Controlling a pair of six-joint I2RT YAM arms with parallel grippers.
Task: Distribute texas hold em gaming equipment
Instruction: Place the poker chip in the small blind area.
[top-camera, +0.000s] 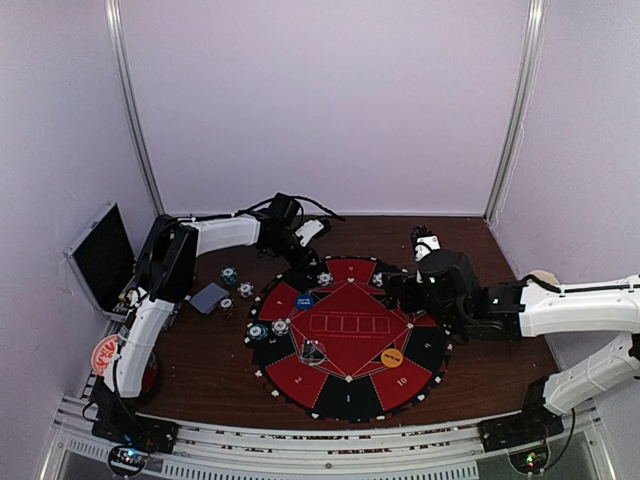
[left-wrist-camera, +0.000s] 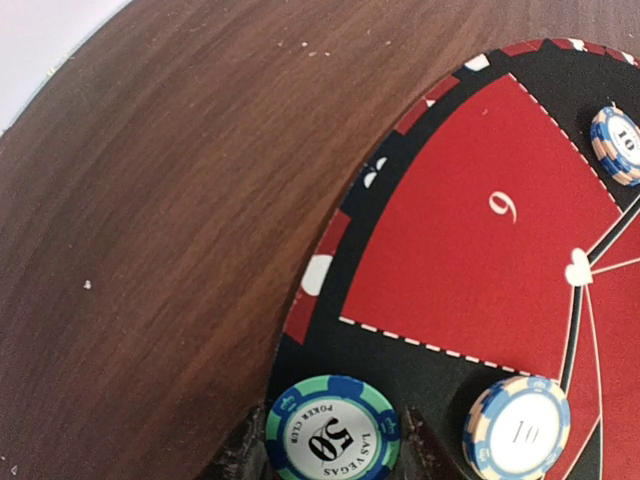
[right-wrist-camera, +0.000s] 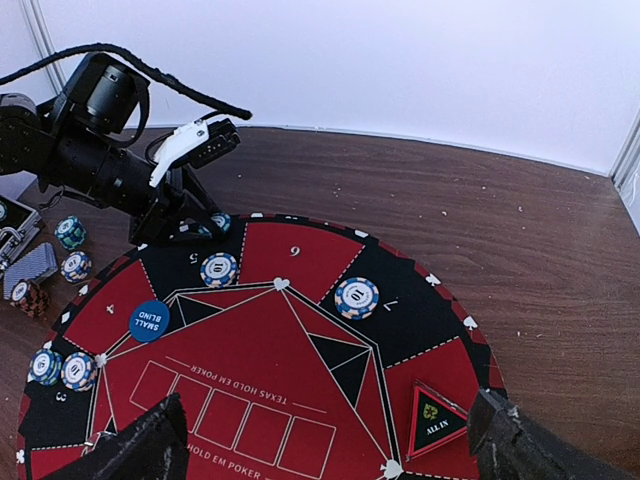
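My left gripper (left-wrist-camera: 333, 445) is shut on a teal-and-blue "50" poker chip (left-wrist-camera: 333, 430). It holds the chip just over the black rim segment of the round red-and-black mat (left-wrist-camera: 480, 260), beside segment 6. Two blue-and-white "10" chips (left-wrist-camera: 517, 428) (left-wrist-camera: 617, 143) lie on the mat nearby. From above, the left gripper (top-camera: 300, 258) is at the mat's far-left edge. My right gripper (right-wrist-camera: 335, 450) stands open and empty over the mat's right side, near a triangular "ALL IN" marker (right-wrist-camera: 430, 425). A blue "small blind" disc (right-wrist-camera: 149, 320) and an orange disc (top-camera: 392, 356) rest on the mat.
Grey-blue-backed cards (top-camera: 209, 297) and three loose chips (top-camera: 229, 274) (top-camera: 245, 289) (top-camera: 226, 305) lie on the wooden table left of the mat. Two chips (top-camera: 258, 331) (top-camera: 280, 326) sit on the mat's left edge. An open case (top-camera: 100, 255) and a red-and-white patterned disc (top-camera: 105, 352) are far left.
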